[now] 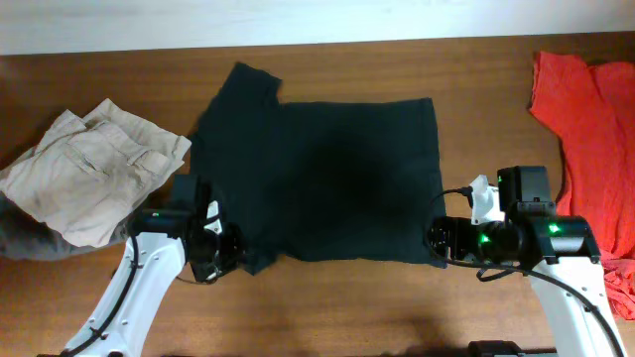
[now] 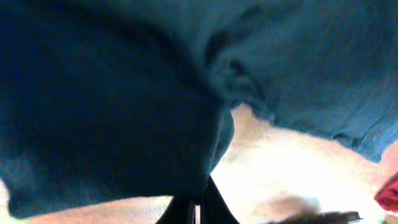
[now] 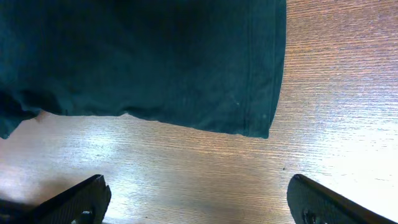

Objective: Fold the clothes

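The black T-shirt (image 1: 327,178) lies spread on the wooden table, one sleeve pointing to the far left. My left gripper (image 1: 226,256) is at its near left corner and is shut on the fabric. In the left wrist view the dark cloth (image 2: 112,106) fills much of the frame, and it is pinched at the closed jaws (image 2: 198,208). My right gripper (image 1: 435,238) is open beside the shirt's near right corner. In the right wrist view its fingers (image 3: 199,199) are spread wide over bare wood, and the shirt's hem corner (image 3: 249,118) lies just ahead of them.
Beige trousers (image 1: 89,169) lie crumpled at the left with a grey cloth (image 1: 20,243) under them. A red garment (image 1: 590,129) lies at the right edge, with more red cloth (image 1: 620,283) near the right arm.
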{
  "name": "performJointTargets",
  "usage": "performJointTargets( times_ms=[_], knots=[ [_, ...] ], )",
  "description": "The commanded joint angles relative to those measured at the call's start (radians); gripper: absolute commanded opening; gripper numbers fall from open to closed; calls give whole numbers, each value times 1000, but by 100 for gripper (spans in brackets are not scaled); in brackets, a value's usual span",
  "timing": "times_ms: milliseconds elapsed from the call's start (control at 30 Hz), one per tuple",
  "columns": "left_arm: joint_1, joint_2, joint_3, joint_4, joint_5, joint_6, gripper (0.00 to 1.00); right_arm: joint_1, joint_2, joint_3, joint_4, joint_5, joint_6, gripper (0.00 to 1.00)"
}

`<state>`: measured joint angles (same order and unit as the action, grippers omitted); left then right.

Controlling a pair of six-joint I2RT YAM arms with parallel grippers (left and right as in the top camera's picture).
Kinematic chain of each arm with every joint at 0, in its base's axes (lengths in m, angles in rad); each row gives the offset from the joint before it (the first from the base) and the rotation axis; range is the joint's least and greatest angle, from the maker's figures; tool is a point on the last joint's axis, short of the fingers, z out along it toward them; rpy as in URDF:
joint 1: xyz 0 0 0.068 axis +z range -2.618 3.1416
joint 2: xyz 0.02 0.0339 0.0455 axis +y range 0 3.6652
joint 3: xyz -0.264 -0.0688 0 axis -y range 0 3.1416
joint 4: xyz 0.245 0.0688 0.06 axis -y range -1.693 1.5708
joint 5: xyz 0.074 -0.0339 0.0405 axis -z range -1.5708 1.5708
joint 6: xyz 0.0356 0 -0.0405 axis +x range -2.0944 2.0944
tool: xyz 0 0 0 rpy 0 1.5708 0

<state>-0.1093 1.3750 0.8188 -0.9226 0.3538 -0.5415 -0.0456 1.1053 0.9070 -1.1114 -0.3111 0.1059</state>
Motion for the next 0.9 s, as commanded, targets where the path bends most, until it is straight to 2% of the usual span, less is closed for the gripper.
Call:
performJointTargets(
  times_ms=[0,200,333,500,533,600,700,867],
  knots=[
    [0,7,12,6,-89,23,3,6,3,11,0,10,3,96],
    [0,7,12,63,-200,23,3,6,3,11,0,10,3,96],
    [0,7,12,122,-224,23,4,6,3,11,0,10,3,96],
    [0,18,11,164,-224,23,15,6,3,11,0,10,3,96],
    [0,26,11,169,-224,23,18,6,3,11,0,10,3,96],
    [0,43,11,174,-224,23,32,6,3,11,0,10,3,95],
    [0,74,11,185,-224,23,41,6,3,11,0,10,3,95],
    [0,91,12,151,-220,29,42,6,3,11,-3,10,3,96]
  ],
)
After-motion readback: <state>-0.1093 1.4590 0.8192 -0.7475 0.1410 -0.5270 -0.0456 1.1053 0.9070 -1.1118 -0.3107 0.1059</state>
